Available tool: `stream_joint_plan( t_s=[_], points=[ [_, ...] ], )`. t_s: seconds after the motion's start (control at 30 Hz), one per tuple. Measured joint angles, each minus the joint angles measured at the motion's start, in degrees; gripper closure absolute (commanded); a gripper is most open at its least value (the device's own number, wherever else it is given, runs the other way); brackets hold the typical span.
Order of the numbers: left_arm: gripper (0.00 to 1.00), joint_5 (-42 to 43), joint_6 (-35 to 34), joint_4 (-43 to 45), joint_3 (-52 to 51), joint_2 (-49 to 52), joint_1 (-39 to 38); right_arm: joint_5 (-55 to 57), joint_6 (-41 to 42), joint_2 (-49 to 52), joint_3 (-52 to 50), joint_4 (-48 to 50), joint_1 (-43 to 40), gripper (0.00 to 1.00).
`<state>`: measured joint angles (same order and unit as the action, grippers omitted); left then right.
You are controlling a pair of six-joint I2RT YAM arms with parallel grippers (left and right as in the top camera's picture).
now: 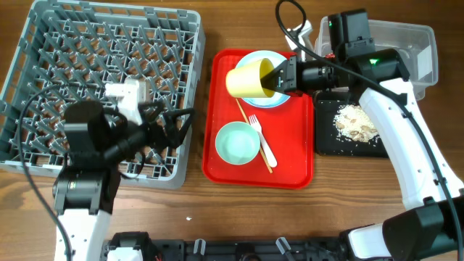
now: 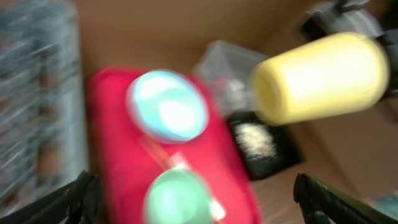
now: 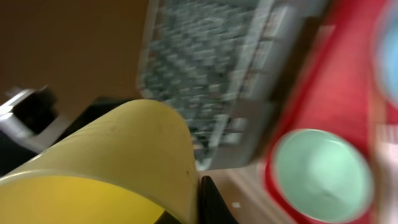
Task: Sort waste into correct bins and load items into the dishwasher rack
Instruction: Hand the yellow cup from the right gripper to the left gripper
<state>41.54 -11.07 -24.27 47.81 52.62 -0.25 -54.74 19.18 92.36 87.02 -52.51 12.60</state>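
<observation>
My right gripper [image 1: 281, 75] is shut on the yellow cup [image 1: 249, 78] and holds it on its side above the pale blue bowl [image 1: 279, 98] on the red tray [image 1: 221, 156]. The cup fills the lower left of the right wrist view [image 3: 106, 168] and shows in the left wrist view [image 2: 320, 78]. The pale green bowl [image 1: 238, 143], white fork [image 1: 262, 141] and chopsticks [image 1: 246, 123] lie on the tray. My left gripper [image 1: 181, 125] is open and empty over the right edge of the grey dishwasher rack [image 1: 43, 43]. Beige crumbs [image 1: 355, 123] lie in the black tray [image 1: 326, 141]. The clear tub [image 1: 417, 47] stands behind it.
A small white scrap [image 1: 189, 217] lies on the wooden table near the front edge. The right arm reaches across the black tray and the clear tub. The left wrist view is blurred.
</observation>
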Motion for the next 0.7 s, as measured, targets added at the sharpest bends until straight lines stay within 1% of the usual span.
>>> stream_joint_plan(
  t_s=[0.1,0.17,0.23,0.37,0.47,0.57,0.7],
  points=[
    [0.00,12.20,-0.33,9.64,0.04,3.06,0.00,-8.83,0.02,0.02,0.00,1.25,0.37,0.96],
    [0.00,18.58,-1.44,16.13,0.11,4.70,0.00,-13.55,0.02,0.02,0.00,1.62,0.48,0.96],
    [0.00,22.64,-2.95,19.89,0.13,5.57,0.00,-17.75,0.04,0.02,0.00,1.62,0.68,0.96],
    [0.00,27.91,-6.21,26.03,0.15,6.10,0.00,-23.26,0.24,0.02,0.00,2.32,2.82,0.96],
    [0.00,31.19,-8.35,28.65,0.15,6.10,0.00,-24.70,1.62,0.02,-0.02,5.07,6.91,0.96],
    [0.00,33.88,-9.46,29.97,0.15,6.10,0.00,-24.70,4.44,0.07,-0.11,9.35,9.90,0.96],
    [0.02,36.63,-9.90,30.75,0.15,6.05,-0.24,-23.17,6.97,0.11,-0.11,10.01,13.16,0.96]
  ],
)
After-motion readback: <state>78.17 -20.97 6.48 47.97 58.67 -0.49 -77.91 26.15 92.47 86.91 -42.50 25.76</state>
